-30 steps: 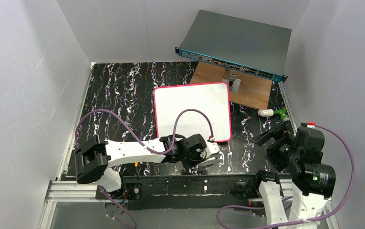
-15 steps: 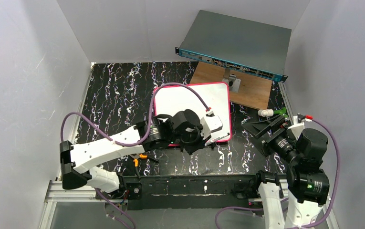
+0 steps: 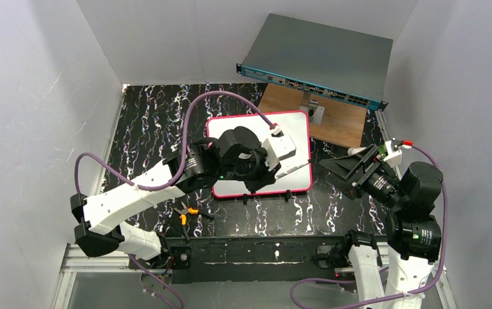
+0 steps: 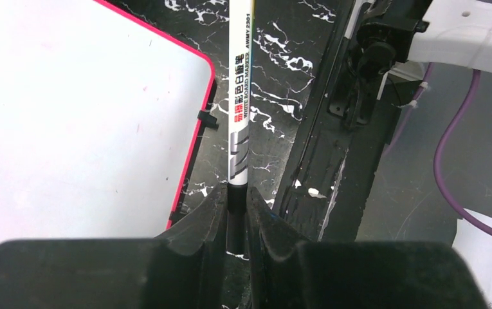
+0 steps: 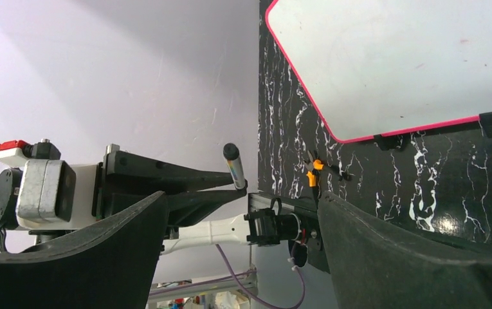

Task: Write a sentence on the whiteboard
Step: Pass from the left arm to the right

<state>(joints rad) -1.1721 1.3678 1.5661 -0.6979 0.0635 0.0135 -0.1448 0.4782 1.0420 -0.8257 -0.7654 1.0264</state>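
Black marbled bench [image 3: 146, 122].
On it: whiteboard [image 3: 298, 138] mid-bench, wooden board [image 3: 341, 123] just behind it, orange-handled pliers [image 3: 187, 211] near the front edge.

A flat white whiteboard with a thin pink-red frame [image 3: 292, 183] is laid on the black marbled table [image 3: 153, 122]. Behind it to the right a brown wooden board [image 3: 343, 125] is placed, with a grey-teal network switch box [image 3: 320, 61] at its far edge. Orange-handled pliers [image 3: 187, 211] are laid before the whiteboard's near left corner; a white marker [image 4: 240, 96] is held at its near right corner.
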